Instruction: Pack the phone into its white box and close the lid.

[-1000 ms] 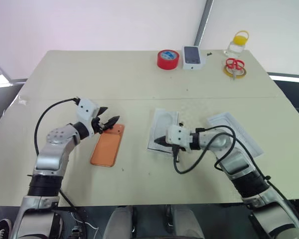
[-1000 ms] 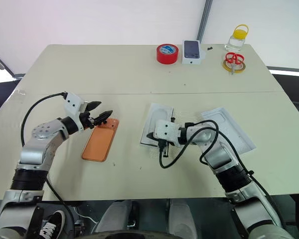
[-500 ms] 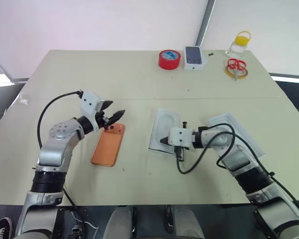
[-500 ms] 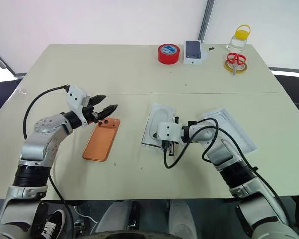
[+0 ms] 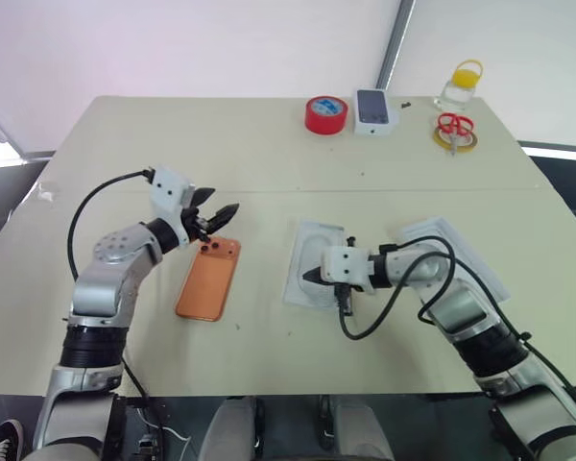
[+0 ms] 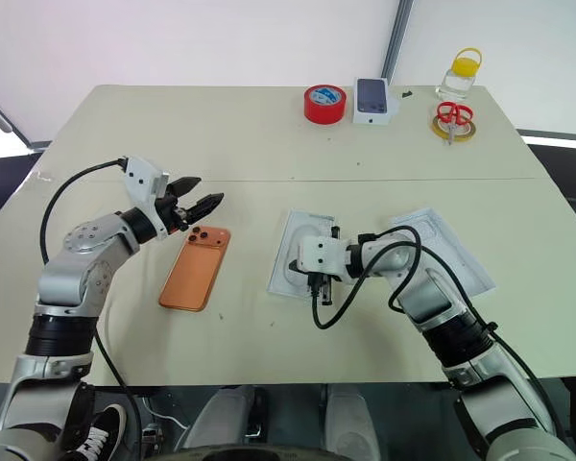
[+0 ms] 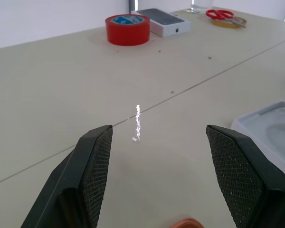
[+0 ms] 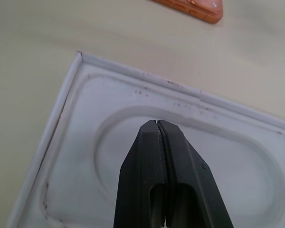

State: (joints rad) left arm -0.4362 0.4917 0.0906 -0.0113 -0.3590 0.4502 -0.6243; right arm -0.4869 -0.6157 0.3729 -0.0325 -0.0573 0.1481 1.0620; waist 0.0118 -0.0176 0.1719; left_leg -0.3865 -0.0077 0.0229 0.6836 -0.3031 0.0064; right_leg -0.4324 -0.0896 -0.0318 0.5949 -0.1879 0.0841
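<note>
The orange phone [image 5: 209, 280] lies flat on the table at the left, lenses up at its far end. My left gripper [image 5: 221, 215] hangs open just above and beyond that far end, with nothing between its fingers [image 7: 97, 161]. My right gripper [image 5: 310, 276] is shut and empty. Its tip [image 8: 157, 124] points down over a shallow white tray with an oval recess [image 5: 319, 248]. A shallow white piece with a raised rim [image 5: 453, 252] lies behind my right forearm. I cannot tell whether it is the white box or the lid.
Along the table's far edge stand a red tape roll [image 5: 324, 114], a small white box printed with a phone picture [image 5: 374, 109], red scissors on a yellow ring [image 5: 453, 130] and a jar with a yellow lid [image 5: 458, 84]. A seam crosses the tabletop.
My left gripper has risen a little off the phone's far end and stays open. My right gripper has tilted slightly over the tray, still shut.
</note>
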